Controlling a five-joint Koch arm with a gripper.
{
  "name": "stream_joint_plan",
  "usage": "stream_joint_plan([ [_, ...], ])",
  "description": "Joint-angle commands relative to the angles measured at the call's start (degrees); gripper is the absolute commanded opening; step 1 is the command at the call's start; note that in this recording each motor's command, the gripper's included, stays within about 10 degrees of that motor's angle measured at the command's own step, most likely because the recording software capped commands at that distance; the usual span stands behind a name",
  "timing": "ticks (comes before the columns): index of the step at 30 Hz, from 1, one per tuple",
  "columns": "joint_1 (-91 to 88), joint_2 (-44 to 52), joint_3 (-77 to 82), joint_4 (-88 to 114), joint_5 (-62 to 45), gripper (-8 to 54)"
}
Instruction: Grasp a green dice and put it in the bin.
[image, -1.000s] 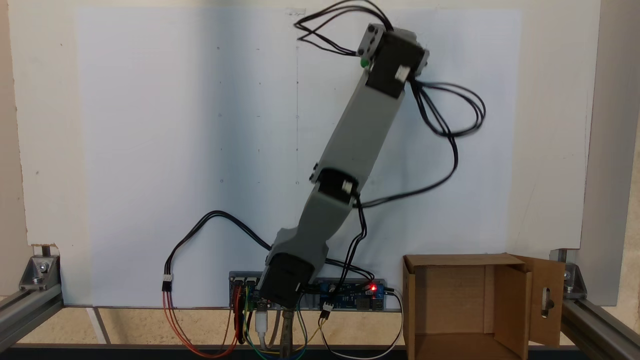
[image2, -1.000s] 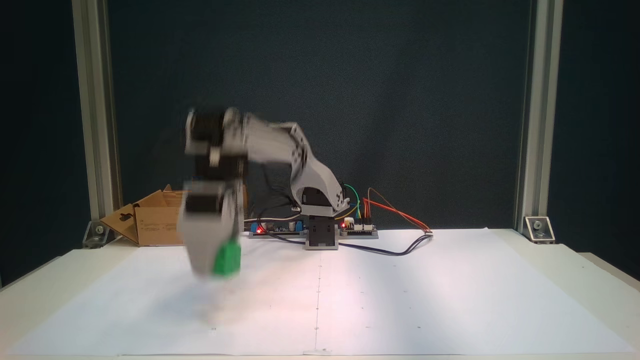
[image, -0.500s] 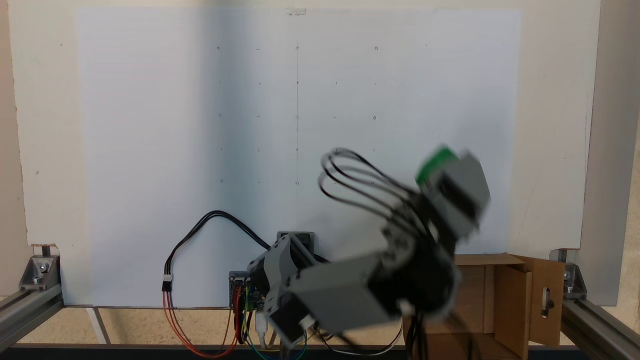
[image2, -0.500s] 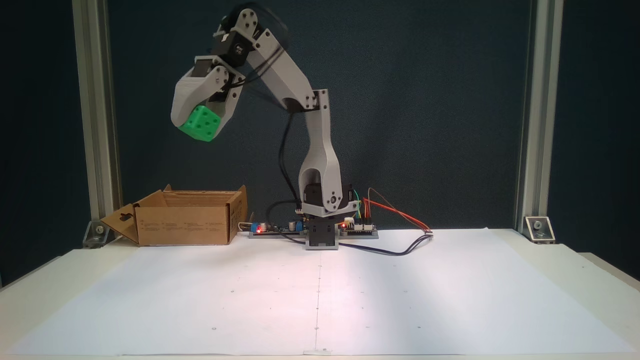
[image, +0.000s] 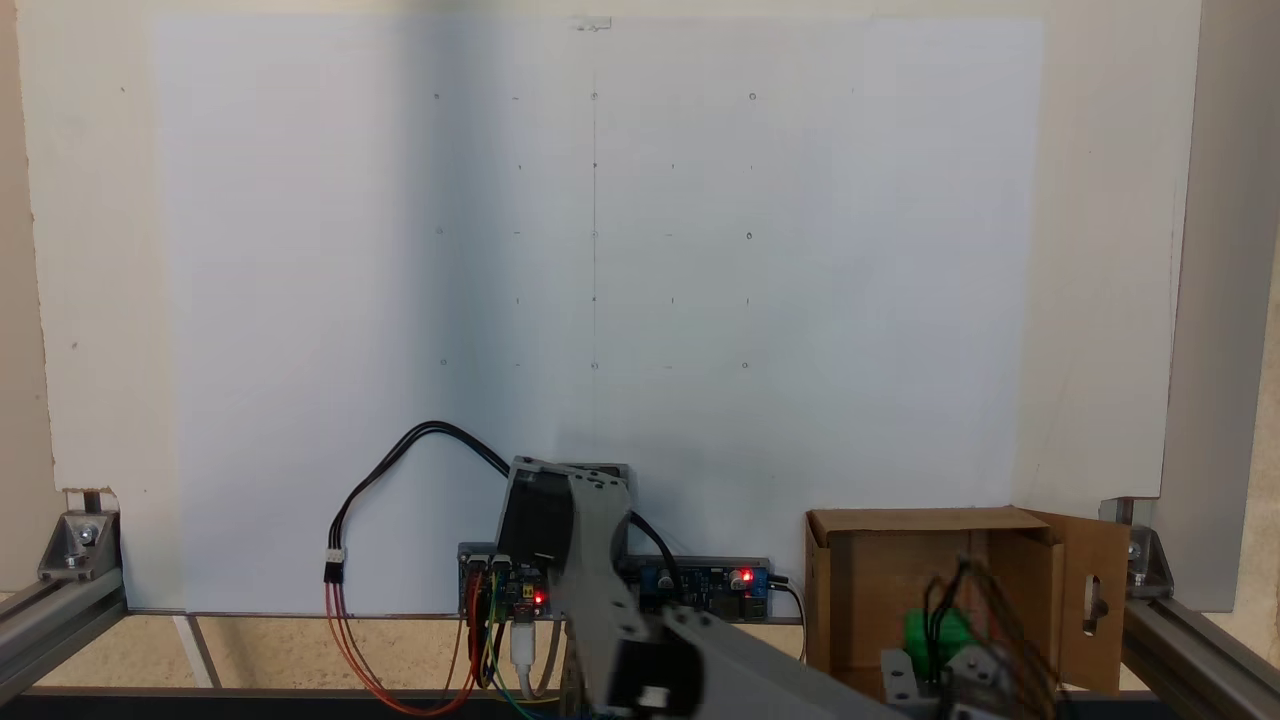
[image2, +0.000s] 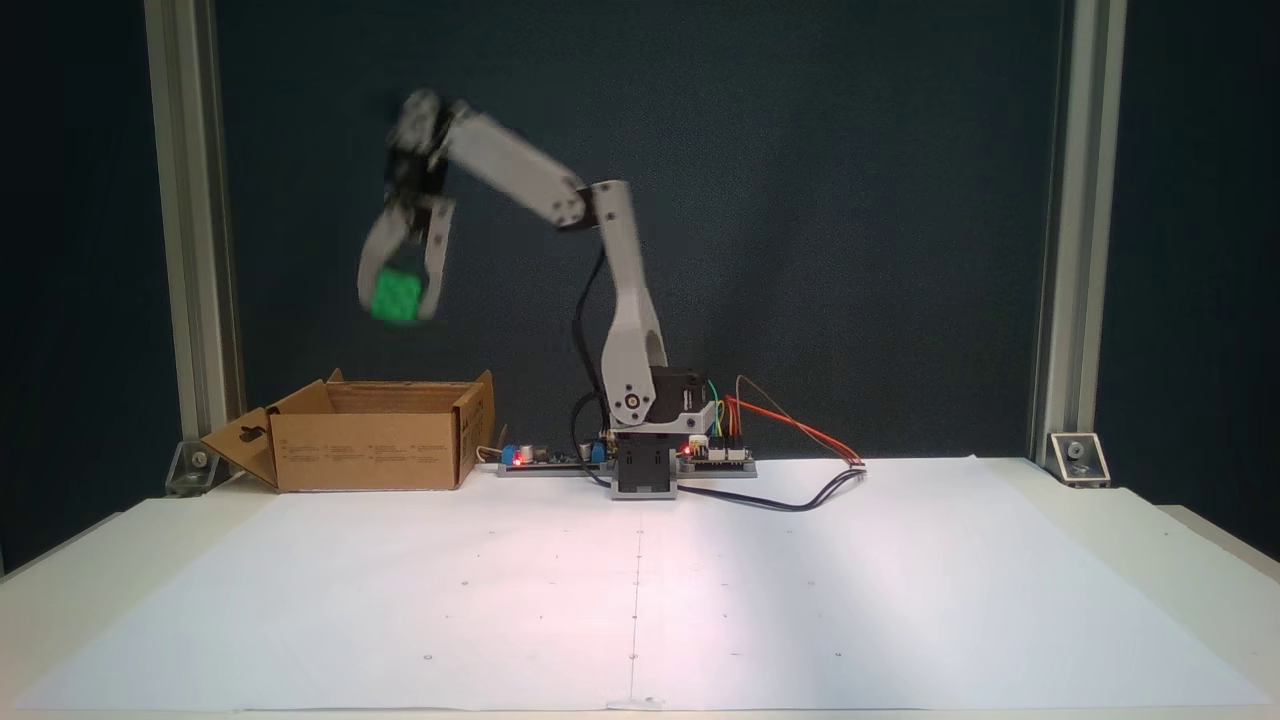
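Hanging blurred, claw (image2: 398, 300) clamped on green dice (image2: 396, 297), seemingly well above bin (image2: 370, 450) rim.

Lab bench (aluminium frame (image2: 188, 250), bare circuit boards (image: 705, 588)).

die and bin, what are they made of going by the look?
The green dice: likely plastic, going by its uniform bright colour, though motion blur hides the finish. The bin: matte brown cardboard, with folded flaps and a slot cut-out in one flap.
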Motion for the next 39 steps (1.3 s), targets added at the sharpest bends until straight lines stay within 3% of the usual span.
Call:
stream_joint_plan([
  [1,1.1,-1.3,2.6,-4.3,-4.7,11.5],
  [6,0.9,-4.6,20.0,-22.4,-4.7,11.5],
  [19,1.8,-6.4,20.3,-28.1,-5.0,12.0],
  [20,1.9,-6.4,20.3,-28.1,-5.0,15.2],
  [22,2.3,-6.4,20.3,-28.0,-4.8,29.4],
  [25,2.8,-6.5,20.3,-28.1,-4.7,40.6],
  [31,2.7,-6.1,19.8,-28.6,-3.1,41.7],
  [39,-13.7,9.5,18.8,-29.3,14.6,41.7],
])
